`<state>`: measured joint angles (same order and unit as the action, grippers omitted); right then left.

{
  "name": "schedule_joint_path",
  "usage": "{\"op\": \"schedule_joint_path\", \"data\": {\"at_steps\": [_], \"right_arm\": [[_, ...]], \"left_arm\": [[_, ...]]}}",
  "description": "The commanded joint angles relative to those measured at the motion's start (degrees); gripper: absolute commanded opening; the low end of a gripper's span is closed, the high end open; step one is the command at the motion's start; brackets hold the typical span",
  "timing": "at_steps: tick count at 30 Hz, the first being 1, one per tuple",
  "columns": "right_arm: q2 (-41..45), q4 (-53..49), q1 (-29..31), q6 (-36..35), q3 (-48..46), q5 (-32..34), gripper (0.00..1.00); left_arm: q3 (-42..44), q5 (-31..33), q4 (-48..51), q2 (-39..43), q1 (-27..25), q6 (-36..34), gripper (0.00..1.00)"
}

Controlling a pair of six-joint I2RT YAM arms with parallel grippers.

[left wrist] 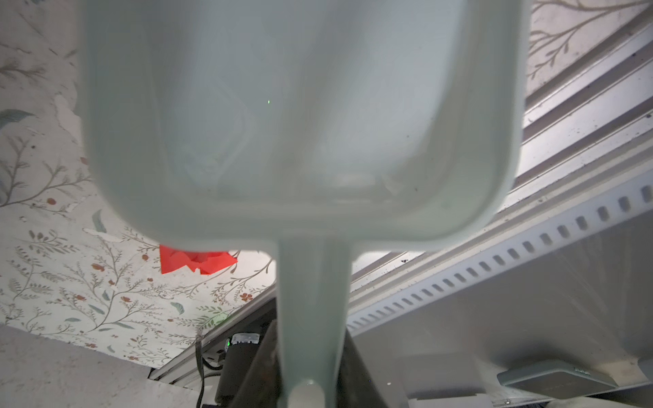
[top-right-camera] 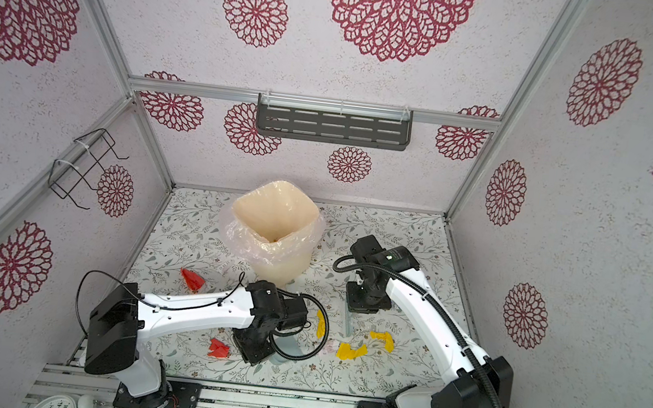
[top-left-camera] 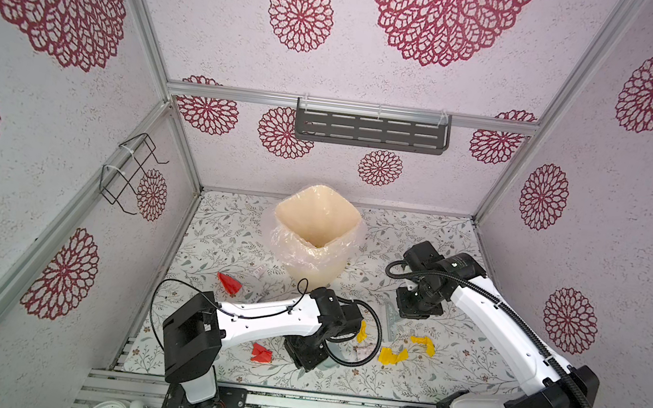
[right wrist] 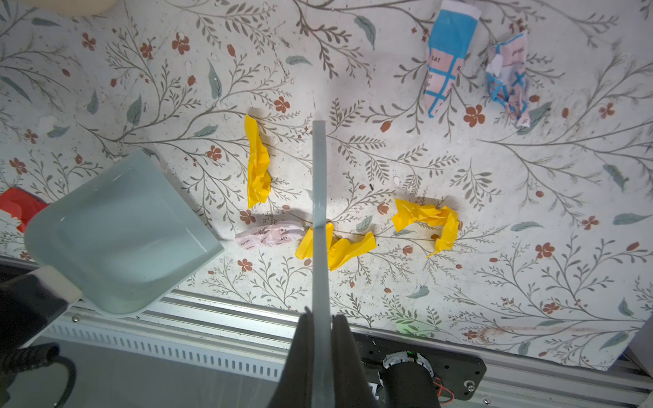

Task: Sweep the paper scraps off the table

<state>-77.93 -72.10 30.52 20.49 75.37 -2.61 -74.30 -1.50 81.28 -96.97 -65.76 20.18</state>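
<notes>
Paper scraps lie on the leaf-printed table (top-left-camera: 229,236): three yellow ones (right wrist: 258,166) (right wrist: 348,249) (right wrist: 427,219), a pale printed one (right wrist: 270,235), two blue-printed ones (right wrist: 447,56) and red ones (top-left-camera: 230,283) (top-left-camera: 261,352). My left gripper (left wrist: 311,332) is shut on the handle of the pale blue dustpan (right wrist: 120,233), whose open mouth rests on the table facing the yellow scraps. My right gripper (right wrist: 322,314) is shut on the pale brush (right wrist: 319,212), seen edge-on above the yellow scraps. In both top views the arms hide most of the dustpan.
A cream bin (top-left-camera: 315,229) lined with a clear bag stands at the back middle of the table. An aluminium rail (top-left-camera: 294,402) runs along the front edge. A dark shelf (top-left-camera: 371,130) and a wire rack (top-left-camera: 131,174) hang on the walls.
</notes>
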Motion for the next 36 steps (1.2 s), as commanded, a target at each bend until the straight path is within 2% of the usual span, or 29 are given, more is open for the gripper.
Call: {"op": "schedule_joint_path", "data": {"at_steps": [1, 20, 36], "right_arm": [[0.6, -2.78, -0.2, -1.15, 0.63, 2.0, 0.0], [0.94, 0.94, 1.46, 2.59, -0.82, -5.72, 0.0], [0.19, 4.63, 6.16, 6.9, -0.44, -11.93, 0.0]], "left_arm": [[-0.29, -0.92, 0.38, 1.14, -1.69, -0.09, 0.0], [-0.61, -2.77, -4.43, 0.44, -2.27, -4.14, 0.0], [0.04, -4.53, -6.01, -0.37, -3.64, -2.45, 0.0]]}}
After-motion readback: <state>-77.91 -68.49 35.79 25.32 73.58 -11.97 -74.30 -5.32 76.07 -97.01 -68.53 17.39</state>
